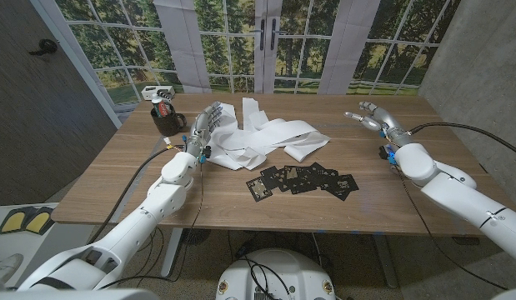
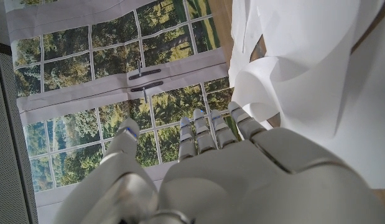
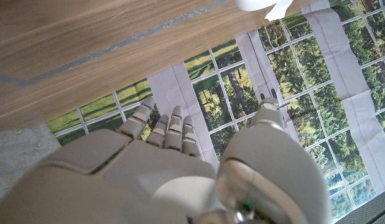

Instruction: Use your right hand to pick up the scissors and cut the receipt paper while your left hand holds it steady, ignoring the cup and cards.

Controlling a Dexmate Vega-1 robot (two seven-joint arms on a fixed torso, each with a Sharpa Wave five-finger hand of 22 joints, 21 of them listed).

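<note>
Nearest the robot on the wooden table (image 1: pixel 116 187), a row of black cards (image 1: pixel 301 180) with white markings lies overlapping, just in front of the paper. Behind them the receipt paper (image 1: pixel 262 137) spreads in a loose, crumpled heap of white loops and strips across the table's middle, one strip reaching toward the far edge.

The left hand (image 1: pixel 205 127) sits at the heap's left end, its fingers stretched forward and slightly apart over the paper; the head view does not show whether they press on it. In the left wrist view the left hand's fingers (image 2: pixel 208 130) point out straight beside curled folds of the paper, gripping nothing.

The right hand (image 1: pixel 370 117) is raised over the table's right side, well apart from the paper, fingers spread and empty. The right wrist view shows its fingers (image 3: pixel 170 127) extended with the thumb held away from them, nothing between.

Farther back on the left stands a black cup (image 1: pixel 167 119) with something upright in it; I cannot tell whether it is the scissors. A small white box lies behind it.
</note>
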